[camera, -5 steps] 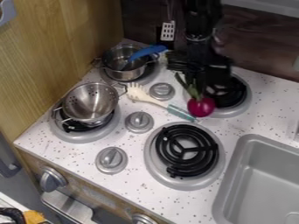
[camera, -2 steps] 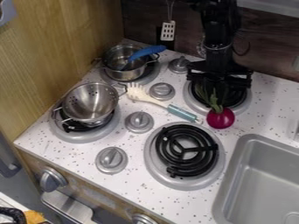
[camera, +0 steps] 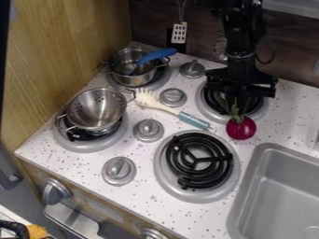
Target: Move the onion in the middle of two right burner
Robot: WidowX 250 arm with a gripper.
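Your backdrop: kitchen corner.
You've got wood-grain panel [camera: 62,56] left, dark wall [camera: 289,44] behind, speckled counter [camera: 152,200], grey sink [camera: 287,196] right.

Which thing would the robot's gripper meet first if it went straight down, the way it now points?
Probably the rear right burner, beneath the gripper, though the red onion just in front might touch the stove top first; depth is unclear.

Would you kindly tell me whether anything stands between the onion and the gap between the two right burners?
Only the spoon: its handle end pokes into that gap from the picture's left, short of the onion.
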